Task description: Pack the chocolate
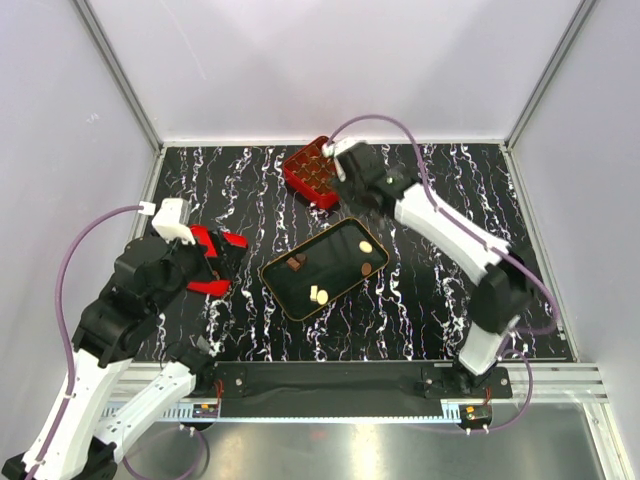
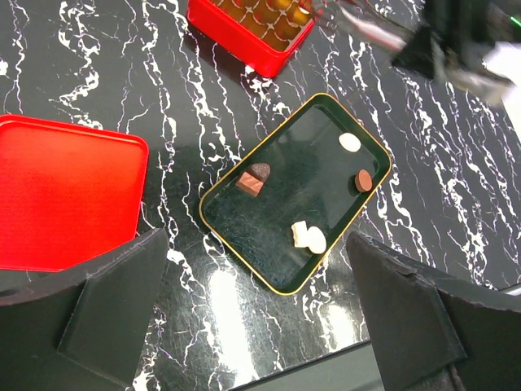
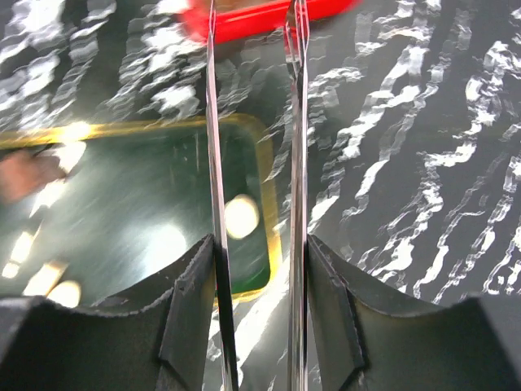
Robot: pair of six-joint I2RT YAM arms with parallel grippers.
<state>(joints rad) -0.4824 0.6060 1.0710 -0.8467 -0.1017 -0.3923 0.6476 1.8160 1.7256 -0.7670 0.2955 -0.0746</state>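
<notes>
The black gold-rimmed tray (image 1: 335, 262) lies mid-table and holds several chocolate pieces: a brown square (image 2: 251, 185) touching a dark round one (image 2: 260, 170), a white oval (image 2: 350, 142), a brown round (image 2: 364, 180) and two touching white pieces (image 2: 308, 237). The red gridded box (image 1: 312, 172) at the back holds more pieces (image 2: 281, 16). My right gripper (image 1: 350, 165) holds metal tweezers (image 3: 295, 122), whose blades stand apart and reach over the box's near edge (image 3: 269, 16); the tips are out of view. My left gripper (image 2: 260, 326) is open and empty, hovering left of the tray.
A red lid (image 2: 65, 191) lies flat on the marbled table left of the tray, under my left gripper (image 1: 220, 262). The table's front edge (image 2: 342, 366) is close below the tray. White enclosure walls surround the table.
</notes>
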